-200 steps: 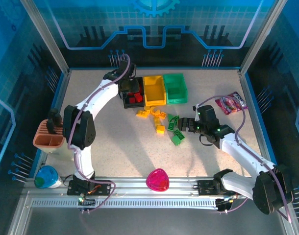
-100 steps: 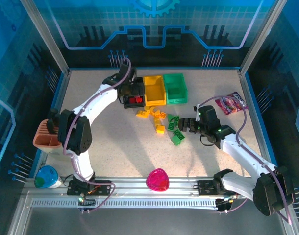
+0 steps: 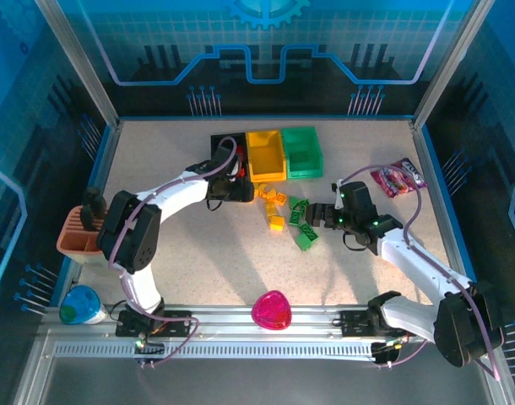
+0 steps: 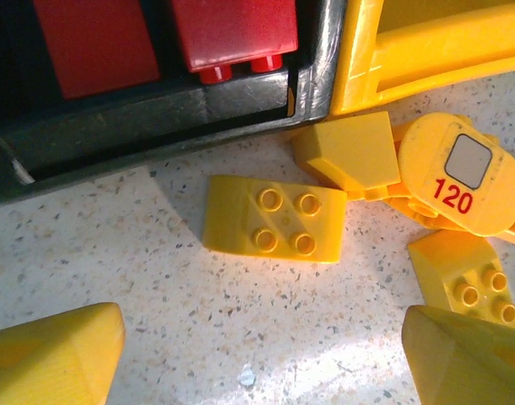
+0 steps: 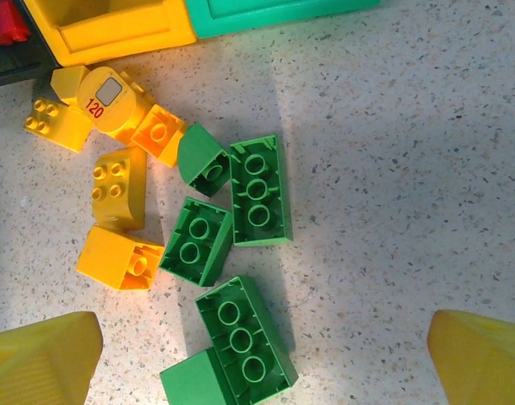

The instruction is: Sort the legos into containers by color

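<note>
The three bins are sitting in a row toward twelve o'clock on the worktop [image 3: 198, 253]: the black bin [image 3: 220, 143], the yellow bin [image 3: 266, 156] at its three o'clock, and the green bin [image 3: 301, 152] at three o'clock of that. The left pincer [image 3: 239, 191] is hanging just at six o'clock of the black bin, its yellow fingertips [image 4: 51, 359] spread wide with nothing between them. In its wrist view a yellow four-stud brick [image 4: 274, 219] is lying on the worktop at twelve o'clock of the gap, just beside the black bin's wall, and red bricks [image 4: 232, 29] are lying inside that bin. A round yellow piece [image 4: 460, 173] marked 120 is resting at the brick's three o'clock. The right pincer [image 3: 313, 216] is also gaping wide, gripping nothing, and is hovering over the loose green bricks [image 5: 259, 190]. These are lying near the worktop's centre, at three o'clock of the scattered yellow bricks [image 5: 118, 190].
</note>
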### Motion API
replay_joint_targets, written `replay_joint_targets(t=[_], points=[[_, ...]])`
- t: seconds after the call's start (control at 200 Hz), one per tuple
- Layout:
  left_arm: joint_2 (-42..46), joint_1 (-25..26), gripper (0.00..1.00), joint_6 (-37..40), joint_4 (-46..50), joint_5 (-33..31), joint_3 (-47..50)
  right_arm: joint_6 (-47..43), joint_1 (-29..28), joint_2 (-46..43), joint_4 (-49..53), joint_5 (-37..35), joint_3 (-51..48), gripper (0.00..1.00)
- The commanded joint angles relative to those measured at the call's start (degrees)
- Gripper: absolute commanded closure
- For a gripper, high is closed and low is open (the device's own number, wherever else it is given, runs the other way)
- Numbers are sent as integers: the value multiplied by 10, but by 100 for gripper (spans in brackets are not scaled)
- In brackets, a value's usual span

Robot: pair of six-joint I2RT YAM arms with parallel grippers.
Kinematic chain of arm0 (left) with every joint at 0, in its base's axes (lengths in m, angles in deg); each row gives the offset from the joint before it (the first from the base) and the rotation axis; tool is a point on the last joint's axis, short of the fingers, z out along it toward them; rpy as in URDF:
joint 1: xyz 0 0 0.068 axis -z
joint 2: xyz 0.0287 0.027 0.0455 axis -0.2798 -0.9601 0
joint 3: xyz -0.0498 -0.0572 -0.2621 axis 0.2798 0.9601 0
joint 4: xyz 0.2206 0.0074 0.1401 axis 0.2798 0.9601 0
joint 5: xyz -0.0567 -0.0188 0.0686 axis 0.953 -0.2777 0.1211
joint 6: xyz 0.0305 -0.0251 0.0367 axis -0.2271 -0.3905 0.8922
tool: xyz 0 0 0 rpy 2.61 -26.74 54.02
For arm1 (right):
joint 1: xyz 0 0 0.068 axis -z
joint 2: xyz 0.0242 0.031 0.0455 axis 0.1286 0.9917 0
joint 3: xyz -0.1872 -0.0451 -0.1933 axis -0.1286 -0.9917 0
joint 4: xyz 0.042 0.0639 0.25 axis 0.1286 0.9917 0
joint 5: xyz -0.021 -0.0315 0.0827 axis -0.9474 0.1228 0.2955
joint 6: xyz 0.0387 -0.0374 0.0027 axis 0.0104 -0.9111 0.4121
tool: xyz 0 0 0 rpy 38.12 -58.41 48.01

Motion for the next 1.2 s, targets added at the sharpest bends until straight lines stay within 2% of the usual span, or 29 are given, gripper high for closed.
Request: replay_joint_targets(t=[0.0,0.36,0.605,0.936,1.111,1.196], points=[[-38,2,14,24,1,20,-34,7,7,4,-11,5,-10,0],[-106,7,16,55,34,3,-99,5,8,9,-14,2,-12,0],[-145,17,22,79,71,-18,-142,5,9,9,-16,0,-16,0],[-175,26,26,88,92,-41,-157,5,13,3,-15,2,-21,0],[-181,31,31,92,96,-49,-157,6,14,-1,-15,3,-22,0],[-180,33,39,91,96,-51,-153,7,14,-2,-15,5,-22,0]])
